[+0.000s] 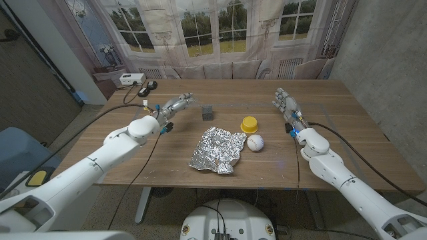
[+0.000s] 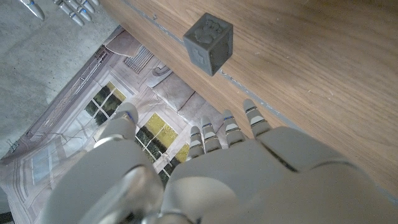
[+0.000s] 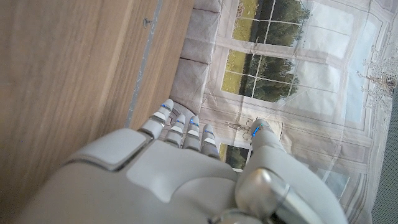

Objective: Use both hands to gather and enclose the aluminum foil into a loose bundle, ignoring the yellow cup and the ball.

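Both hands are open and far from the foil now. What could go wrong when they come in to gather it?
1. The ball lies right beside the aluminum foil; the right hand, sweeping in from that side, may roll it away or trap it in the bundle.
2. The yellow cup stands close behind the foil and could be knocked.
3. The left hand could push the grey cube.

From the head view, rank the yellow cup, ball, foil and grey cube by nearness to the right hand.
From the right hand:
1. Yellow cup, toward table centre.
2. Ball, just in front of the cup.
3. Foil, centre front.
4. Grey cube, by the left hand.
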### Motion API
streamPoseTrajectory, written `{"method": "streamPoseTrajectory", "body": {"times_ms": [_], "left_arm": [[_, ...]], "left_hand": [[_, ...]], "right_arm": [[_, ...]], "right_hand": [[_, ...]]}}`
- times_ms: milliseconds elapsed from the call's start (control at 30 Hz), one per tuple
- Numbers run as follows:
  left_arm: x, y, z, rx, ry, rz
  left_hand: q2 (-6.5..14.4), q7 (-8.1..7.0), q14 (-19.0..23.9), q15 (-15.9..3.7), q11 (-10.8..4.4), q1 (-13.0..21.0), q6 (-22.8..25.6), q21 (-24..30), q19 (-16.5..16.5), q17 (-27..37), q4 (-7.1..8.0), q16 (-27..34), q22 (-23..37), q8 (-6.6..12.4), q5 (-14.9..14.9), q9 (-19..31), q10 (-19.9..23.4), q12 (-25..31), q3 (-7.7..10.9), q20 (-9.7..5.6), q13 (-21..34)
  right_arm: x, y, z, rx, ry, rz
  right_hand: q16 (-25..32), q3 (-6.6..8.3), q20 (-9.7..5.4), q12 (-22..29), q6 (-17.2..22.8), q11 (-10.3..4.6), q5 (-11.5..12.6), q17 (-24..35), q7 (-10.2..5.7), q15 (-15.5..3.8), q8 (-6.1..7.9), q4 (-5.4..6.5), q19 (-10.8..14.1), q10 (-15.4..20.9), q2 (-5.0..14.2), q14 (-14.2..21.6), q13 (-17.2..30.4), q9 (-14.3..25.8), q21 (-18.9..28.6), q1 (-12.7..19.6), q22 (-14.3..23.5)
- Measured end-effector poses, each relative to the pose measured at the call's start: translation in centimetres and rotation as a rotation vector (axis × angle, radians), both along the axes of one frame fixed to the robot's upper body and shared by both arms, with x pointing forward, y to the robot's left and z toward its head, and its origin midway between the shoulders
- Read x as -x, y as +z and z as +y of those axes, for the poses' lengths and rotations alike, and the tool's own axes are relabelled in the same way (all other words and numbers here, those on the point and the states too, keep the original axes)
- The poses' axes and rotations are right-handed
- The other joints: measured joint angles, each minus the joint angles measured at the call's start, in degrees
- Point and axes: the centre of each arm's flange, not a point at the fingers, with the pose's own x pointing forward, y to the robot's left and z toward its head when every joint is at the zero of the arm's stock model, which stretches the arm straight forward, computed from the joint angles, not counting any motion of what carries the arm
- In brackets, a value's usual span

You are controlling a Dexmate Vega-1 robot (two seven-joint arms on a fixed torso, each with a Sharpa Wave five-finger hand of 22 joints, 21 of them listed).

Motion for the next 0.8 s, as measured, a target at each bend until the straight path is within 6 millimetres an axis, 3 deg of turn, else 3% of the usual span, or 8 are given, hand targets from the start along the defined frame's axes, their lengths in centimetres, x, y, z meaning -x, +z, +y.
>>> {"method": "streamPoseTrajectory", "body": {"times_ms": [200, 400, 667, 800], "left_arm": [[0.9, 0.0, -0.7, -0.08, -0.013, 0.008], [1.9, 0.8, -1.7, -0.194, -0.032, 0.02], [2.6, 1.3, -2.4, -0.298, -0.016, 0.031], [3.2, 1.7, -3.1, -0.349, -0.01, 0.023]], "left_hand": [[-0.19, -0.35, 0.53, -0.53, -0.36, 2.82, 0.36, 0.0, 0.64, -0.04, -0.16, 0.0, -0.07, 0.0, 0.39, 0.0, 0.16, -0.42, 0.17, 0.21, -0.43], [-0.84, 0.08, -0.11, -0.5, 2.18, 4.31, 1.79, -0.37, 0.64, -0.04, -0.39, -0.33, -0.18, 0.0, 0.67, 0.0, 0.31, -0.65, -0.08, 0.21, -0.53], [-1.29, 0.09, 2.1, -2.19, 0.8, 5.85, 2.4, -0.45, 1.71, -0.04, -0.14, 0.42, -0.17, 0.0, 1.05, 0.01, 1.88, -0.65, -0.82, -0.03, -0.79], [-0.92, -0.49, 5.61, -4.57, 0.08, 8.48, 3.25, 0.35, 3.95, -0.04, -0.24, 1.27, -0.04, 0.0, 1.51, 0.01, 4.01, -0.54, -1.19, -1.46, -0.89]], "right_arm": [[0.6, -0.5, -0.1, -0.011, -0.007, -0.003], [1.1, -0.8, -0.1, -0.022, -0.017, -0.01], [1.4, -1.0, -0.2, -0.029, -0.021, -0.015], [1.6, -1.2, -0.3, -0.033, -0.023, -0.018]], "right_hand": [[0.24, 0.0, 0.1, 0.0, 0.0, 0.0, 0.0, 0.0, 0.0, 0.0, 0.0, 0.0, 0.11, 0.0, 0.0, 0.0, 0.0, 0.0, 0.0, 0.0, 0.0], [0.24, -0.25, 0.1, 0.17, 0.0, 0.0, 0.0, 0.0, 0.0, -0.01, 0.0, 0.26, 0.11, 0.0, 0.01, 0.0, 0.0, 0.0, 0.0, -0.01, 0.0], [0.24, -0.25, 0.1, 0.24, 0.0, 0.22, 0.0, 0.29, 0.0, -0.01, 0.0, 0.25, 0.11, 0.22, 0.16, 0.0, -0.01, 0.0, 0.0, -0.16, 0.0], [0.24, -0.25, 0.1, 0.24, 0.0, 0.22, 0.0, 0.29, 0.0, -0.01, 0.0, 0.25, 0.11, 0.22, 0.16, 0.0, -0.01, -0.01, 0.0, -0.16, 0.0]]}}
